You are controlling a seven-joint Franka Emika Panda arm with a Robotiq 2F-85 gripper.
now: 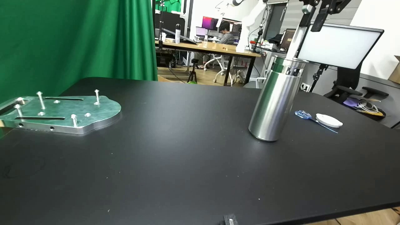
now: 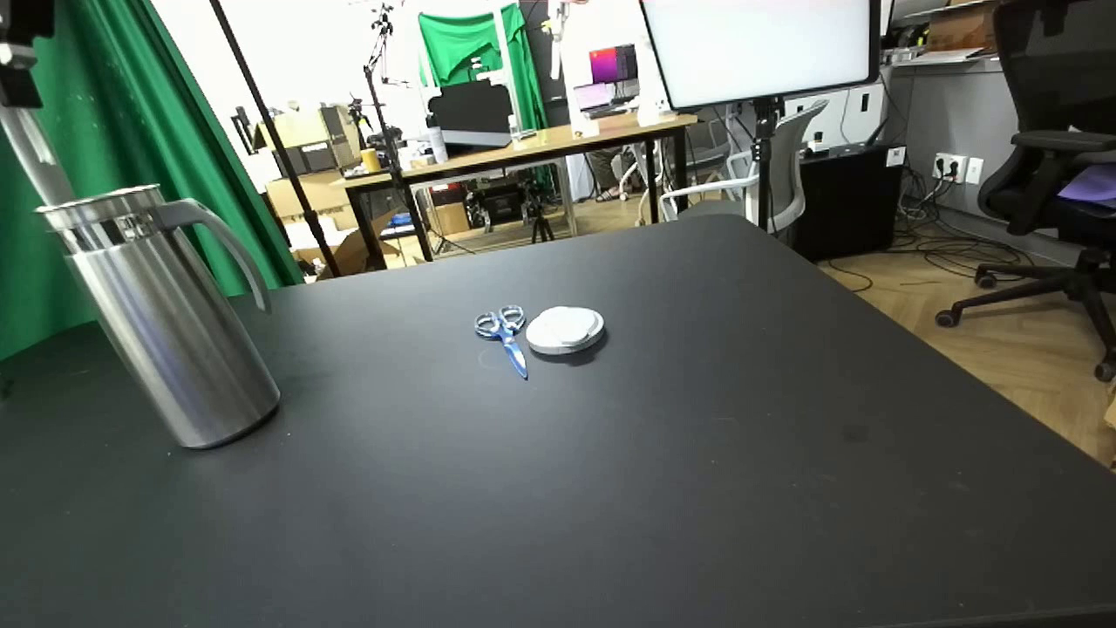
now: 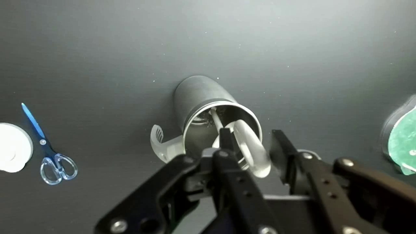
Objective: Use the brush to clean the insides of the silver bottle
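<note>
The silver bottle [image 1: 275, 106] stands on the black table and also shows in an exterior view [image 2: 179, 331]. Its open mouth and grey handle show in the wrist view [image 3: 200, 89]. The white brush [image 1: 295, 43] is inside the bottle, its looped handle [image 3: 253, 149] sticking up out of the mouth; its head is hidden inside. My gripper [image 3: 252, 131] is above the bottle with its fingers apart on either side of the brush handle. The handle lies nearer the right finger in the wrist view, with a gap to the left finger. In an exterior view the fingers [image 1: 310, 26] are also apart.
Blue scissors [image 2: 506, 336] and a white round lid [image 2: 565, 330] lie near the bottle. A greenish plate with metal pegs [image 1: 72, 109] sits across the table. A bright panel on a stand [image 1: 340, 45] and a green curtain [image 1: 109, 40] stand behind.
</note>
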